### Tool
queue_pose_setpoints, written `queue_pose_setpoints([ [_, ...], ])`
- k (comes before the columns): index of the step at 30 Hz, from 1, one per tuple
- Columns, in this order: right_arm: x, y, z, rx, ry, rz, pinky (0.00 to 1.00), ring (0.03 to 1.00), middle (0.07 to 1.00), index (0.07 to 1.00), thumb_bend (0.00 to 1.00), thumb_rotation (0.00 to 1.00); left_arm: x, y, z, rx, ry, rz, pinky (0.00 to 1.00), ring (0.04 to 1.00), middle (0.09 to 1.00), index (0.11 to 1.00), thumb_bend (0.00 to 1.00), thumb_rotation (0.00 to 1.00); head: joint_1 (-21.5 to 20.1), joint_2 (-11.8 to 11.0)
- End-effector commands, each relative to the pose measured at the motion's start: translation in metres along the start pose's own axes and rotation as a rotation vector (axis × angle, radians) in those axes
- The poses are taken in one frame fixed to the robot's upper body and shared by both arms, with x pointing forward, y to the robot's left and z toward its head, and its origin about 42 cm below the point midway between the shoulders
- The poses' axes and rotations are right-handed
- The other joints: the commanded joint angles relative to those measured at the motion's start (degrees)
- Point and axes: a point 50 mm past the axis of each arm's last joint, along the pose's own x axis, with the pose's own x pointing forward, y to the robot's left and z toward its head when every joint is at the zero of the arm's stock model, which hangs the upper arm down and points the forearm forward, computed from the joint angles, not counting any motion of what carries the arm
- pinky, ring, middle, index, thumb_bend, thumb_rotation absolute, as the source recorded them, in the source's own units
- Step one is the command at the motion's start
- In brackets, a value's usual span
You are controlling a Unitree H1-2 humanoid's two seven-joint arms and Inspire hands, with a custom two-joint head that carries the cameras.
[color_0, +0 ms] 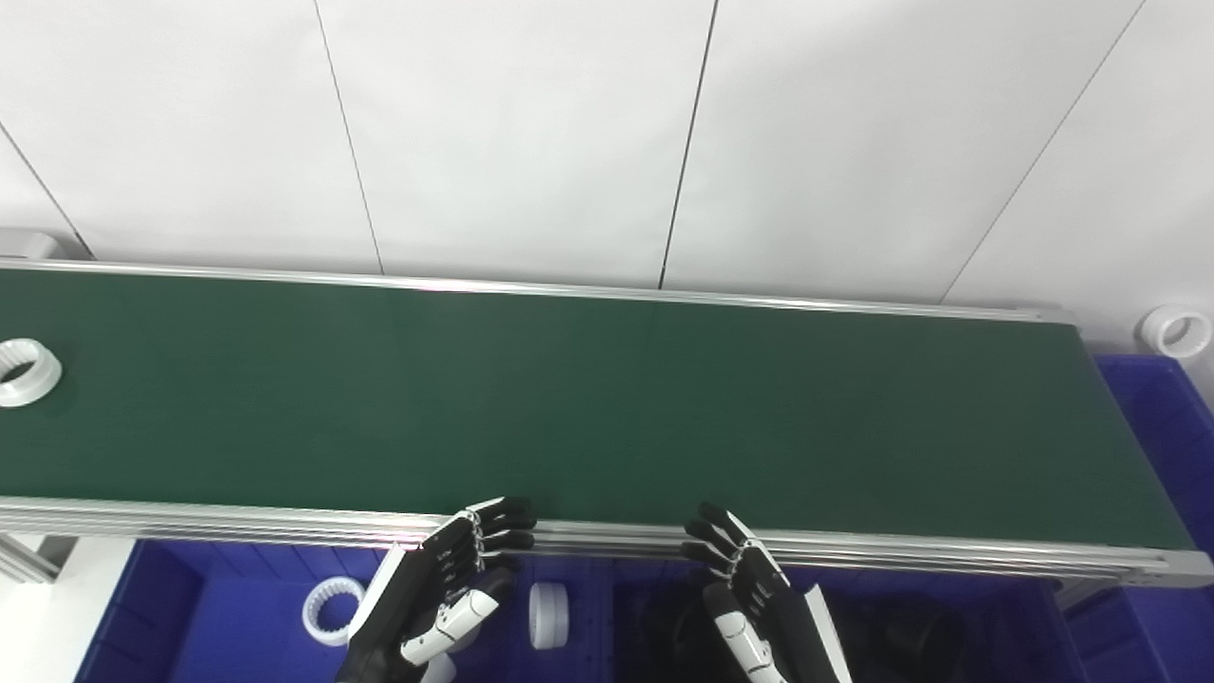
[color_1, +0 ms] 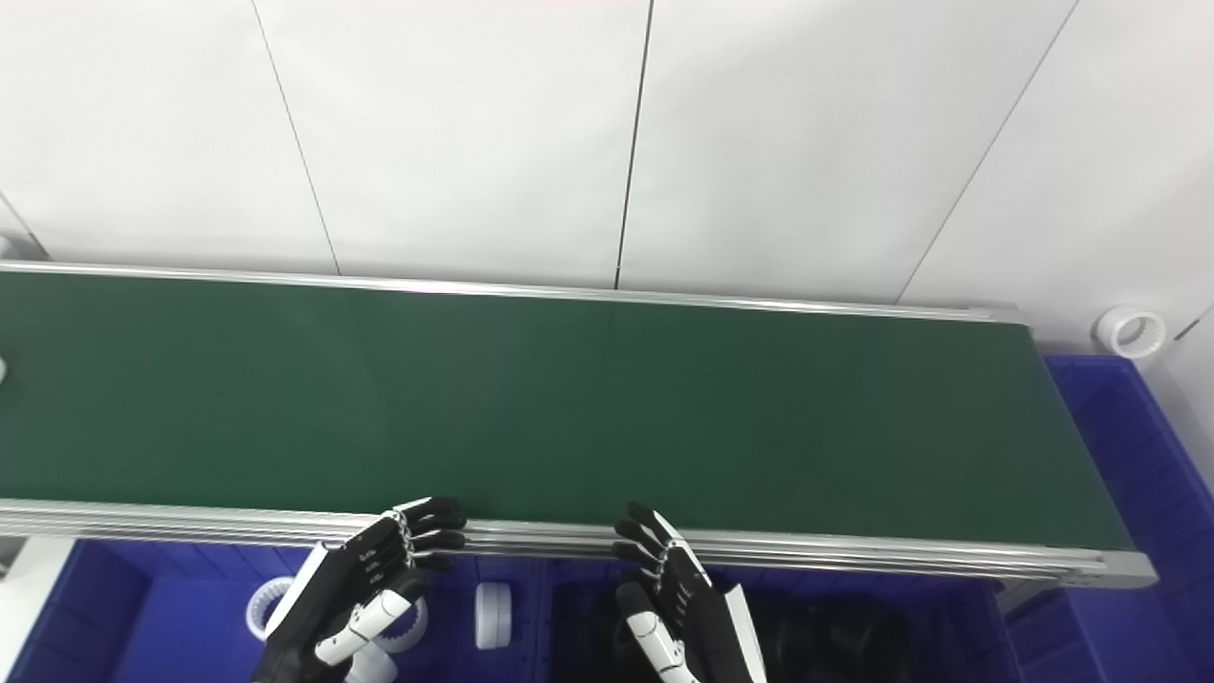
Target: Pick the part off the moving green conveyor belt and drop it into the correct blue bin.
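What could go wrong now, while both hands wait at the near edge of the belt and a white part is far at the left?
1. The white ring part lies at the far left of the green belt, away from both open hands, left hand and right hand; a late reach may miss it.
2. The blue bin below already holds white parts; the bin to the right looks dark inside, so the wrong bin is possible.

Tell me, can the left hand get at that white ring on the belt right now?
Probably not yet. The white ring lies at the belt's far left end, well away from the open left hand at the near rail. Nothing blocks the way.
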Motion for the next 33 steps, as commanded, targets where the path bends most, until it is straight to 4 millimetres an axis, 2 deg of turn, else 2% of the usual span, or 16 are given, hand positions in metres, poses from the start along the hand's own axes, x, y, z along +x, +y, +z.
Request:
queue_pose_setpoints([
  [1,0.003,0.002,0.007,0.006,-0.052,0.001,0.71,0.793,0.837,0.879,0.55,0.76,0.004,-0.001,0.007,0.002,-0.062,-0.012,0.66,0.733,0.776,0.784,0.72,0.64,0.51,-0.57],
  [2,0.003,0.002,0.007,0.003,-0.053,0.002,0.71,0.793,0.837,0.880,0.55,0.76,0.004,0.000,0.006,0.005,-0.063,-0.012,0.65,0.732,0.775,0.784,0.72,0.64,0.51,-0.57],
  [5,0.002,0.002,0.003,-0.002,-0.056,0.004,0.72,0.793,0.837,0.882,0.54,0.76,0.004,-0.001,0.002,0.002,-0.057,-0.008,0.65,0.730,0.775,0.782,0.73,0.64,2.48,-3.07],
  [6,0.002,0.002,0.003,-0.002,-0.057,0.005,0.72,0.794,0.837,0.881,0.54,0.76,0.004,-0.001,0.001,0.001,-0.055,-0.006,0.65,0.730,0.775,0.782,0.74,0.63,2.48,-3.07],
  [7,0.001,0.001,0.001,0.002,-0.056,0.006,0.72,0.794,0.837,0.881,0.54,0.76,0.003,-0.002,-0.001,0.002,-0.052,-0.007,0.65,0.729,0.775,0.782,0.74,0.63,4.15,-4.79],
  [10,-0.001,0.000,-0.004,0.003,-0.050,0.007,0.73,0.801,0.841,0.882,0.54,0.77,0.002,-0.004,-0.005,0.011,-0.053,-0.013,0.65,0.730,0.773,0.779,0.75,0.64,6.21,-6.62],
  [12,-0.002,-0.002,-0.008,0.000,-0.050,0.007,0.73,0.804,0.844,0.884,0.54,0.78,0.002,-0.006,-0.008,0.011,-0.048,-0.014,0.65,0.729,0.770,0.775,0.75,0.63,9.62,-9.60],
  [14,-0.003,-0.004,-0.013,0.000,-0.055,0.012,0.73,0.807,0.851,0.891,0.53,0.80,0.001,-0.008,-0.012,0.011,-0.046,-0.016,0.64,0.723,0.767,0.770,0.74,0.61,11.65,-11.41],
  [16,-0.003,-0.005,-0.016,-0.001,-0.054,0.017,0.73,0.812,0.858,0.898,0.53,0.83,0.002,-0.009,-0.015,0.012,-0.047,-0.017,0.64,0.716,0.763,0.766,0.74,0.59,12.28,-12.00],
  [17,-0.003,-0.006,-0.018,0.003,-0.048,0.017,0.73,0.818,0.864,0.902,0.52,0.84,0.002,-0.009,-0.017,0.014,-0.049,-0.017,0.63,0.709,0.759,0.762,0.74,0.58,14.57,-14.20],
  [18,-0.003,-0.007,-0.020,0.005,-0.044,0.017,0.74,0.822,0.868,0.906,0.51,0.84,0.003,-0.010,-0.018,0.016,-0.050,-0.016,0.62,0.704,0.756,0.759,0.74,0.57,14.57,-14.20],
  [19,-0.003,-0.007,-0.022,0.007,-0.037,0.015,0.74,0.822,0.868,0.907,0.51,0.84,0.004,-0.010,-0.020,0.021,-0.055,-0.016,0.62,0.703,0.755,0.758,0.74,0.57,15.92,-15.75],
  [21,-0.003,-0.008,-0.025,0.015,-0.028,0.014,0.75,0.827,0.874,0.920,0.49,0.86,0.005,-0.010,-0.022,0.031,-0.062,-0.016,0.61,0.687,0.745,0.745,0.74,0.55,16.41,-16.55],
  [22,-0.002,-0.007,-0.026,0.022,-0.024,0.016,0.76,0.834,0.879,0.930,0.45,0.86,0.006,-0.009,-0.023,0.037,-0.063,-0.016,0.60,0.683,0.742,0.740,0.74,0.54,16.54,-17.39],
  [26,-0.001,-0.006,-0.029,0.039,-0.017,0.016,0.80,0.854,0.893,0.947,0.32,0.87,0.006,-0.008,-0.026,0.046,-0.058,-0.015,0.59,0.674,0.737,0.732,0.77,0.53,16.15,-18.16],
  [33,0.001,-0.003,-0.030,0.027,-0.014,0.017,0.80,0.860,0.893,0.953,0.27,0.91,0.007,-0.004,-0.028,0.051,-0.053,-0.022,0.58,0.662,0.731,0.730,0.76,0.50,15.86,-18.69],
])
